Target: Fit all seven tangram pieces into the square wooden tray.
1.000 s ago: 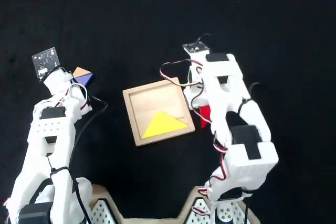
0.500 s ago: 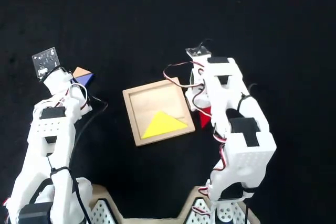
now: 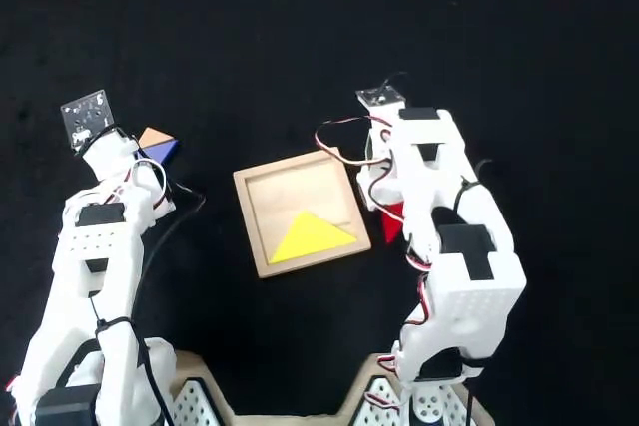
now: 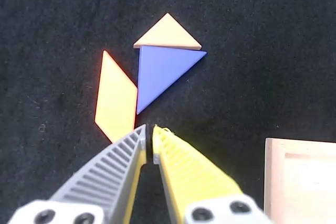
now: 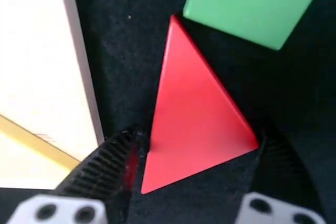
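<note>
Hands are both seen over the black tabletop [image 3: 300,57]. The square wooden tray [image 3: 247,218] is set mid-tabletop in the high view, slightly askew. One yellow triangle [image 3: 305,234] is laid flat inside it, toward the tray's 5 o'clock corner. A red triangle [image 3: 390,222] is found at 3 o'clock of the tray, just beside the outer rim and partly covered by the right arm. In the right wrist view the right hand [image 5: 199,145] is open around the red triangle, with one finger on either side and the triangle not gripped. A green piece [image 5: 257,3] is placed just past the red triangle's far tip; contact cannot be told.

At 10 o'clock of the tray, well apart from it, three pieces are clustered flat: orange triangle [image 4: 168,32], blue triangle [image 4: 160,72], orange parallelogram [image 4: 116,98]. The blue triangle is touched by both others. The left hand [image 4: 149,129] is held with its fingers pressed together and nothing between them, the tips just beside the orange parallelogram's near corner.
</note>
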